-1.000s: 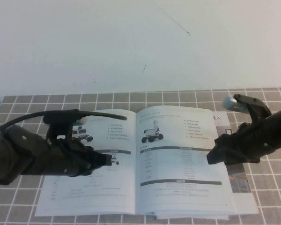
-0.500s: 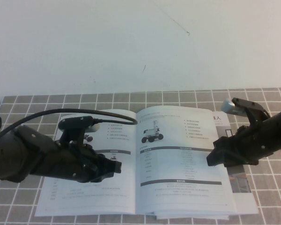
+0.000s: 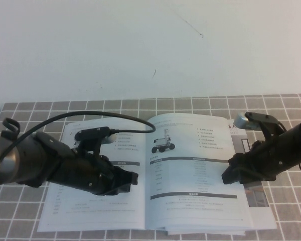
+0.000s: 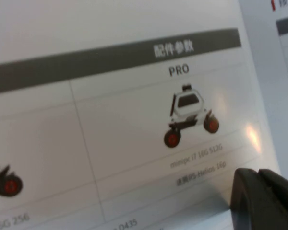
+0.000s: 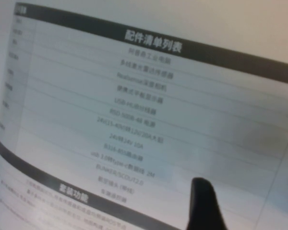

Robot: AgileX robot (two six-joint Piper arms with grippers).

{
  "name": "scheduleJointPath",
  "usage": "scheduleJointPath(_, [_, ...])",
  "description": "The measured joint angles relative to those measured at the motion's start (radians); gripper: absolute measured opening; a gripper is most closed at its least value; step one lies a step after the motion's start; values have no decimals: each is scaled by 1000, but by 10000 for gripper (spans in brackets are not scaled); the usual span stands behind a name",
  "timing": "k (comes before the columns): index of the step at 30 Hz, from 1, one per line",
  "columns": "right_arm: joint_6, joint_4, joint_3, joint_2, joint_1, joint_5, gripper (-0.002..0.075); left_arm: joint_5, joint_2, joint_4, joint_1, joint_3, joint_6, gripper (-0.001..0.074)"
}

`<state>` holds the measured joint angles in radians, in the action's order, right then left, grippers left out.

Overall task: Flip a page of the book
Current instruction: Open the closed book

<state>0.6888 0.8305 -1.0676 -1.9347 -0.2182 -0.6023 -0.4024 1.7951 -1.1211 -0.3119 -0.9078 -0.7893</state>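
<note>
The book (image 3: 98, 211) lies open on the grey tiled mat. The page (image 3: 190, 165) is the right-hand sheet, lying flat, with a small wheeled robot picture, bullet text and dark-bar tables. My left gripper (image 3: 133, 178) is low over the left-hand page near the spine. In the left wrist view its fingers (image 4: 264, 196) look pressed together and empty, beside a rover picture labelled PRO (image 4: 189, 115). My right gripper (image 3: 227, 176) is at the page's outer edge. In the right wrist view one dark fingertip (image 5: 204, 206) shows low over the page's table (image 5: 144, 96).
A second booklet (image 3: 258, 198) with red characters and a room photo sticks out from under the book on the right. The grey tiled mat (image 3: 291, 221) ends at a white wall behind. The left arm's cable (image 3: 115, 116) arcs over the left page.
My left arm has moved right across the left page towards the spine. My right gripper has sunk slightly at the right page's outer edge. The pages have not moved.
</note>
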Motion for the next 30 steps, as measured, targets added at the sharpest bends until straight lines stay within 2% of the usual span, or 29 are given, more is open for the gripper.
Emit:
scheduleJointPath(6, [34,24,0,-2,0,-17,401,-11,18,-4,0,-2,1,-4])
scheduleJointPath(21, [226,279,-13,-8,0,-101,400,-20,24,-27,0,-7,-17,-4])
scheduleJointPath(25, [190,213,-70,-6,0,-109,398,-27,24,-27,0,-7,-38,-4])
scheduleJointPath(30, [31,0,-137,-9,0,-97,391,-32,24,-27,0,-7,-40,-4])
